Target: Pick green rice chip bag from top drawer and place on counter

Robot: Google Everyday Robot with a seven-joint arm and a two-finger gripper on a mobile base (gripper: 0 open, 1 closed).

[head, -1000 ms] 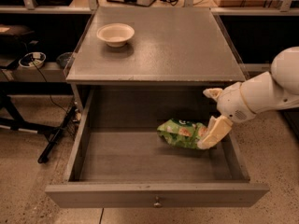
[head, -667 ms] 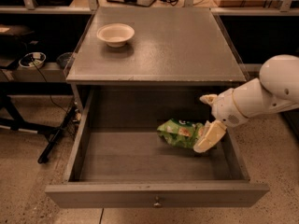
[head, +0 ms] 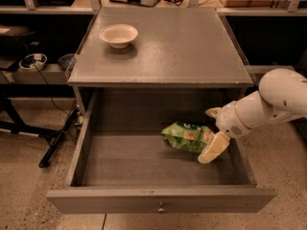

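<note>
- Green rice chip bag (head: 184, 137): lies crumpled on the floor of the top drawer (head: 81, 147), right of the drawer's middle and well behind the drawer's front panel and knob (head: 161, 207). It is not lifted.
- Gripper (head: 212, 134): inside the drawer, close to its right wall, reaching in on the white arm (head: 283, 97). The jaws stand apart, one toward the drawer's front and one toward its back, with the bag's right end between them. No clamp is visible.
- Step in hand (judged): lowering the open gripper to the bag, before closing on it.
- Fault, weak grasp: the jaws cover only the bag's thin crinkled end. If they close there, the film may slip free during the lift and the bag may drop back into the drawer.
- Fault, pushing: the jaw nearer the drawer's front sits low, near the drawer floor. Closing could shove the light bag aside instead of pinching it.
- Fault, collision: the wrist is close to the drawer's right wall, and the desk edge overhangs the drawer's rear. A careless lift could strike either.
- Desk (head: 182, 47): the counter, directly above the drawer's rear, is the place target.
- Bowl (head: 118, 35): on the desk, above the drawer's left rear corner. Releasing the bag there risks knocking it.
</note>
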